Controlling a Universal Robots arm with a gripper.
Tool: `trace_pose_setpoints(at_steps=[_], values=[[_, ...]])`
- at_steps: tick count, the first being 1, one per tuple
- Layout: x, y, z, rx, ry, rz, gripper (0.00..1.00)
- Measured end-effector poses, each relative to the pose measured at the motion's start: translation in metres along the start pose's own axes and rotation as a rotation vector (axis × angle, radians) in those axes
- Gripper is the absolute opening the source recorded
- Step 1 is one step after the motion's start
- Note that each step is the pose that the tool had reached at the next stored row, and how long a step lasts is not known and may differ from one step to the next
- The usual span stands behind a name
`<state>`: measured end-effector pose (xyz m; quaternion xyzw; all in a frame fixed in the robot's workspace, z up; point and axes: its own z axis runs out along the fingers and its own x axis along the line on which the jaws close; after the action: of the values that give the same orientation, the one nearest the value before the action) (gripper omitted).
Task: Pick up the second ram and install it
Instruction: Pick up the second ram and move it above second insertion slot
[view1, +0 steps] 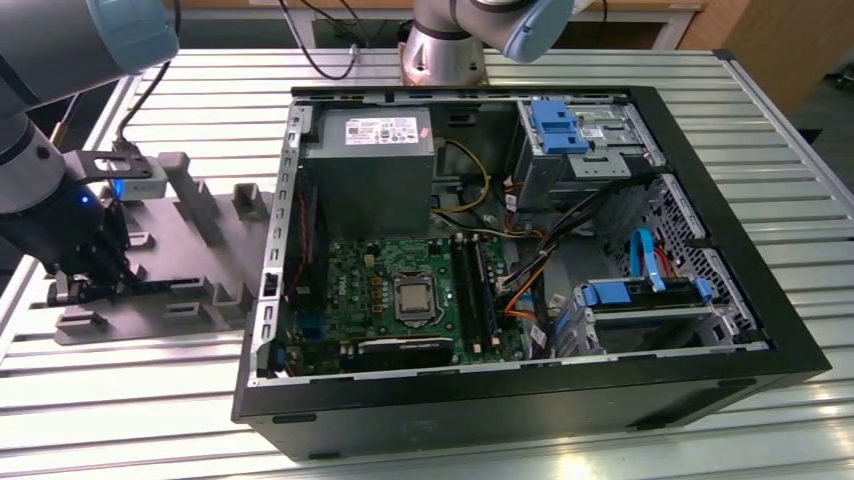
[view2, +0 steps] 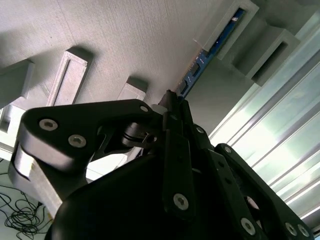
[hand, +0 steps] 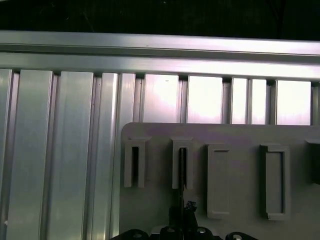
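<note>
One open computer case (view1: 534, 405) is laid on the table (view1: 801, 130), with one grey holder (view1: 200, 300) beside it at the exterior view's left. In that holder the second ram (view2: 200, 60), a single blue stick, is stood on edge, clamped by the two closed fingers (view2: 175, 142) of the gripper (view2: 174, 102).

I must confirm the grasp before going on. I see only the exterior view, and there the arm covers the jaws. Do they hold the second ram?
Observer: In the second wrist view the jaws look closed on one end of the second ram, a thin blue stick.
Operator: Is it lifted out?
Observer: No. In that view its far end sits in a slot of the grey holder.
Operator: Which slot?
Observer: In the first wrist view, the second slot from the holder's edge beside the table slats.
</note>
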<state>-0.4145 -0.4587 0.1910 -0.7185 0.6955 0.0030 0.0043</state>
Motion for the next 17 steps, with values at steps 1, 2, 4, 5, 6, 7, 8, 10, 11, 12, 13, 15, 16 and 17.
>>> trace_pose_setpoints(at_steps=[1,2,4,5,6,7,8,10,11,12,13,15,16,17], values=[[0.0,0.0,0.0,0.0,0.0,0.001,0.14],[0.0,0.0,0.0,0.0001,0.0002,0.009,0.14],[0.0,0.0,0.0,0.0005,0.0008,0.043,0.14],[0.0,0.0,0.0,0.0007,0.0011,0.059,0.14],[0.0,0.0,0.0,0.0008,0.0012,0.071,0.14],[0.0,0.0,0.0001,0.0009,0.0012,0.079,0.14],[0.0,0.0,0.0001,0.001,0.0012,0.087,0.14],[-0.0001,0.0,0.0001,0.0011,0.0012,0.09,0.14],[-0.0001,0.0,0.0001,0.001,0.0012,0.09,0.14],[-0.0001,0.0,0.0001,0.0011,0.0012,0.09,0.14],[-0.0001,0.0,0.0001,0.001,0.0012,0.089,0.14],[-0.0001,0.0,0.0001,0.0008,0.0012,0.058,0.14],[-0.0001,0.0,0.0,0.0006,0.0012,0.042,0.14],[-0.0001,0.0,0.0001,0.0005,0.001,0.037,0.14]])
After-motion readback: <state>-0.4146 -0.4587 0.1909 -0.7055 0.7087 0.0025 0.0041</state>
